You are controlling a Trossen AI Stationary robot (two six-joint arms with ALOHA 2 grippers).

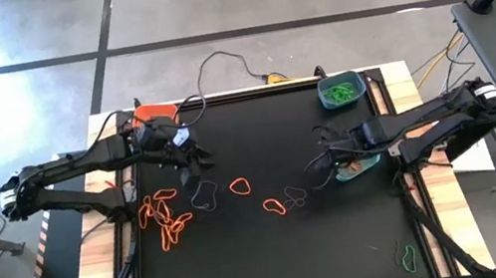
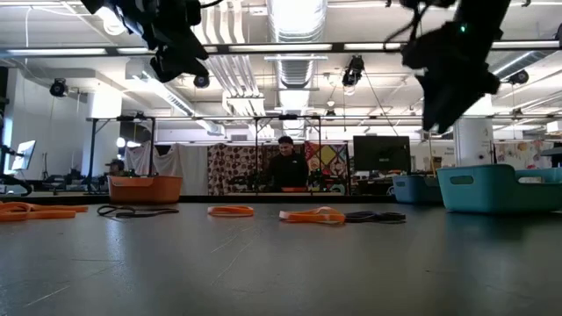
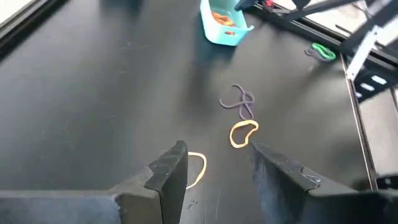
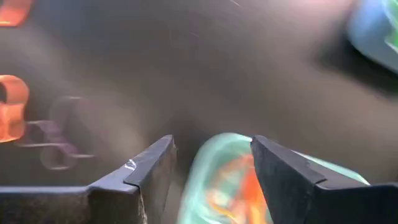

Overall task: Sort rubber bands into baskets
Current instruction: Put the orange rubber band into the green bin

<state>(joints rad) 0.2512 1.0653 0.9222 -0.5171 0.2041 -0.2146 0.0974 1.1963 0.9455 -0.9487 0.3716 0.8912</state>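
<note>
While my high view partly hides it, my right wrist view shows my right tool [image 4: 211,165] spread above the teal basket [image 4: 214,180] holding orange rubber bands [image 4: 252,186]; my left tool [image 3: 214,165] gapes over the counter [image 3: 93,93].

Two dark jointed arms, black cables looped along them, each ending in wedge-shaped dark fingers [image 3: 169,171].

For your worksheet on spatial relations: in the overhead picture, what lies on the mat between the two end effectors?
In the high view, between the left end effector and the right end effector: two orange bands, two dark bands and bare black mat.
</note>
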